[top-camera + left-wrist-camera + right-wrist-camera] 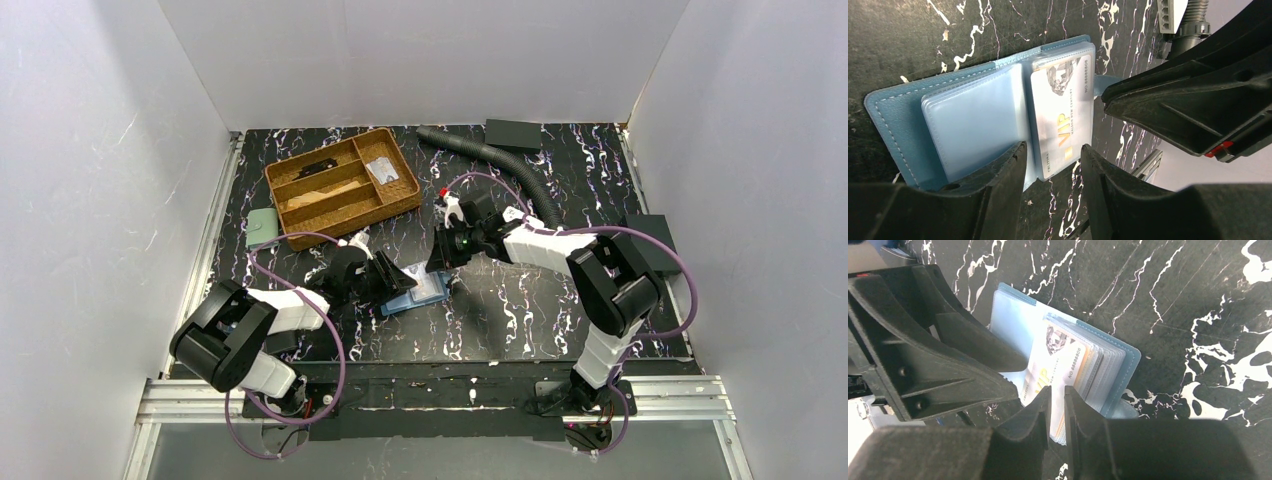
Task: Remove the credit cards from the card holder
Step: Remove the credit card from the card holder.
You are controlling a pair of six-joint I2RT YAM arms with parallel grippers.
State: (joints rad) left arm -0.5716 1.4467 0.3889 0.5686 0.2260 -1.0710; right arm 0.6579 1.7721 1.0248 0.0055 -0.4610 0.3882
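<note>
The card holder (418,291) lies open on the black marbled table between my two grippers. It is teal-blue with clear sleeves (975,122). A whitish credit card (1063,107) marked VIP sits in its right half, also seen in the right wrist view (1055,365). My left gripper (1052,156) is open, one finger (1010,167) over the holder's left half, the other past the card's end. My right gripper (1058,402) has its jaws nearly together over the face of the card. It shows in the left wrist view (1105,95) at the holder's right edge.
A wicker tray (343,186) with compartments stands at the back left, a pale green pouch (262,228) beside it. A grey ribbed hose (500,160) curves behind the right arm. Black boxes sit at the back (513,134) and right (650,245).
</note>
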